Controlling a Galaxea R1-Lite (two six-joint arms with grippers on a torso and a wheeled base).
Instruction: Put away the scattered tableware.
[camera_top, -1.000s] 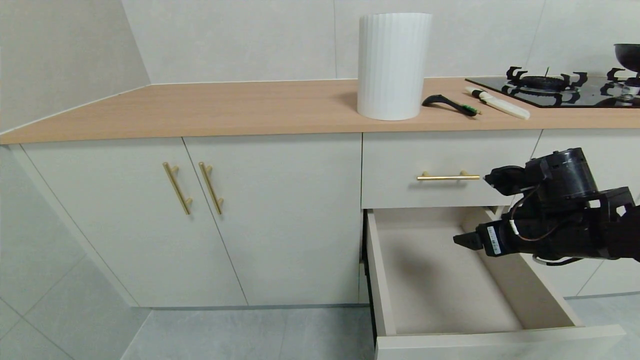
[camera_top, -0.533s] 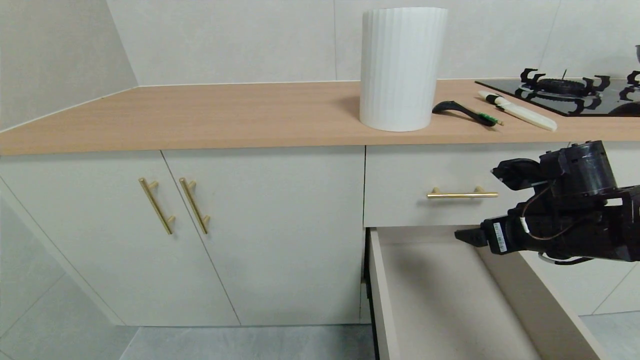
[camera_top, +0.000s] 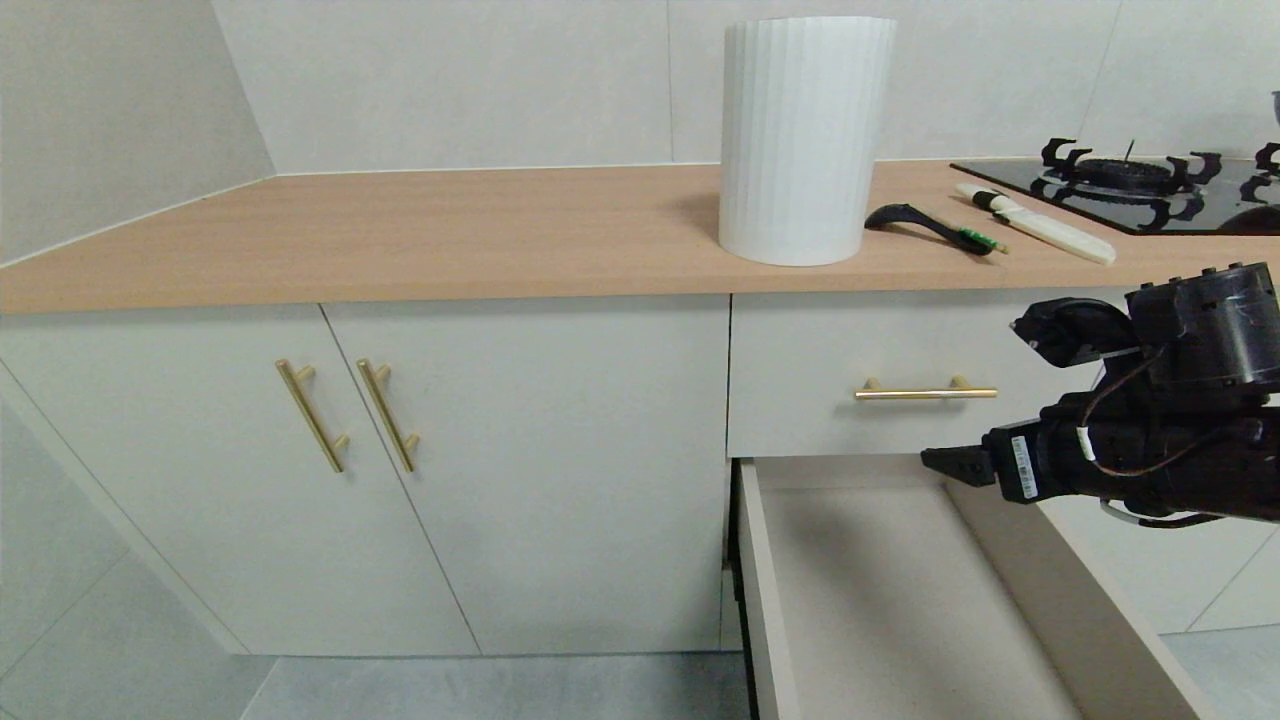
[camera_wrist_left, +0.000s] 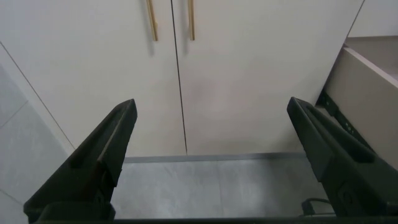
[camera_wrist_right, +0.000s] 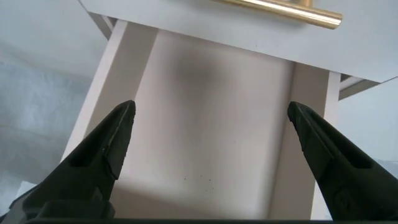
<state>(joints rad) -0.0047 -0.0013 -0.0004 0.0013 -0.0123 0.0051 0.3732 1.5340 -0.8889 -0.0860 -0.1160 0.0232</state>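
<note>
Two items of tableware lie on the wooden worktop (camera_top: 450, 225), both untouched: a black ladle (camera_top: 925, 226) with a green-tipped handle and, just beside it on the hob side, a white knife (camera_top: 1040, 228). The pair sits between a tall white ribbed canister (camera_top: 805, 140) and the black gas hob (camera_top: 1130, 180), the ladle's bowl close to the canister's base. Neither item is in contact with a gripper.

Below that stretch of worktop, the upper drawer (camera_top: 800, 370) is closed, its brass bar handle (camera_top: 925, 392) horizontal. The lower drawer (camera_top: 760, 580) is pulled out, its pale bottom and side walls exposed.

The right gripper (camera_top: 935, 463) hangs over the rear right part of the open drawer, just under the upper drawer's front and below the right end of the handle, fingers pointing toward the robot's left. The right wrist view shows its two fingers spread wide with nothing between them, the drawer's bottom beneath.

The left gripper (camera_wrist_left: 211, 155) is low in front of the two cabinet doors (camera_top: 500, 450), above the grey floor (camera_wrist_left: 205, 186). Its fingers are likewise spread wide and grip nothing. The seam between the doors falls between the fingers in the left wrist view, and the side of the pulled-out drawer shows beyond one finger.
</note>
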